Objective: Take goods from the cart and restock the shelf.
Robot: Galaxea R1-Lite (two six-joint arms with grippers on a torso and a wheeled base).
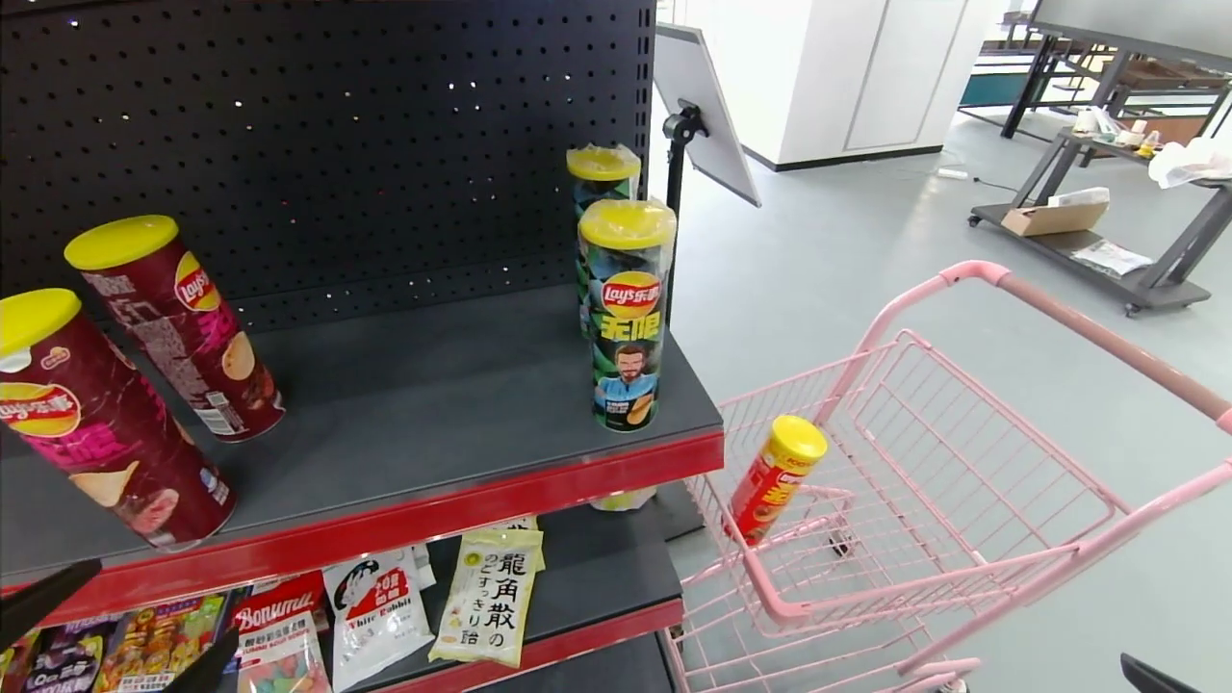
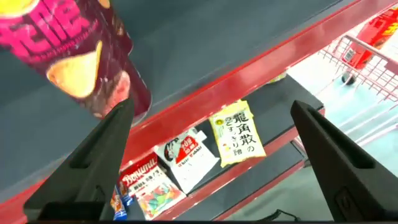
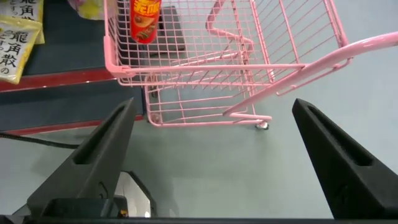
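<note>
Right gripper (image 3: 212, 109) released, ready for a pick; 1 red chip can (image 3: 144, 18) ahead of it, propped tilted in a corner of the pink cart (image 3: 186, 63). Left gripper (image 2: 211, 107) released too, facing the shelf (image 2: 205, 43).

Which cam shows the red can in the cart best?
Head view: the red cylindrical chip can with yellow lid shows lid to base, leaning in the pink wire cart. Right wrist view cuts off its top; left wrist view catches a red sliver.
</note>
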